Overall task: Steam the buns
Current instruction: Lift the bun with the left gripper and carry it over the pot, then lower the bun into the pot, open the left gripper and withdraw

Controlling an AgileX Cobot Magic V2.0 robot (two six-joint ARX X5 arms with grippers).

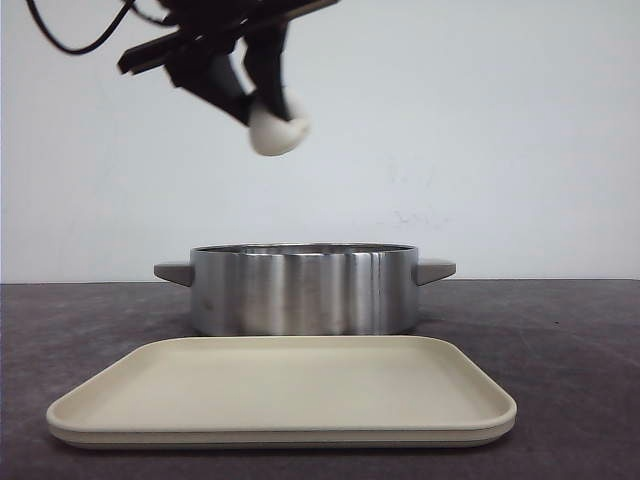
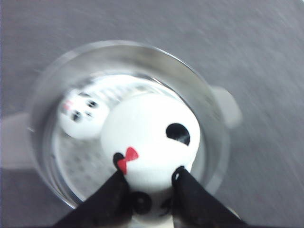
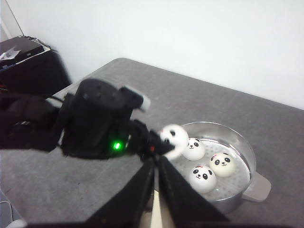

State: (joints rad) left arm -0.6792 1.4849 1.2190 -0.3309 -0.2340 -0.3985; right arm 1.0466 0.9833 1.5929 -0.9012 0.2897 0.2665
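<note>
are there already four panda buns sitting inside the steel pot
No: the right wrist view shows only three white panda-faced buns in the round steel steamer pot, while the left hand holds the fourth bun above it.

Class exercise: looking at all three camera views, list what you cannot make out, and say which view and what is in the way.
- Front view: the pot wall hides the buns inside.
- Left wrist view: the held bun hides all but one bun in the pot; motion blurs everything.
- Right wrist view: the tray is barely visible behind the right gripper.

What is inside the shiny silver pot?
Three white panda-face buns sit on the perforated floor inside the shiny silver pot, seen in the right wrist view. A fourth bun hangs above in the left gripper. Beneath that floor stays hidden.
</note>
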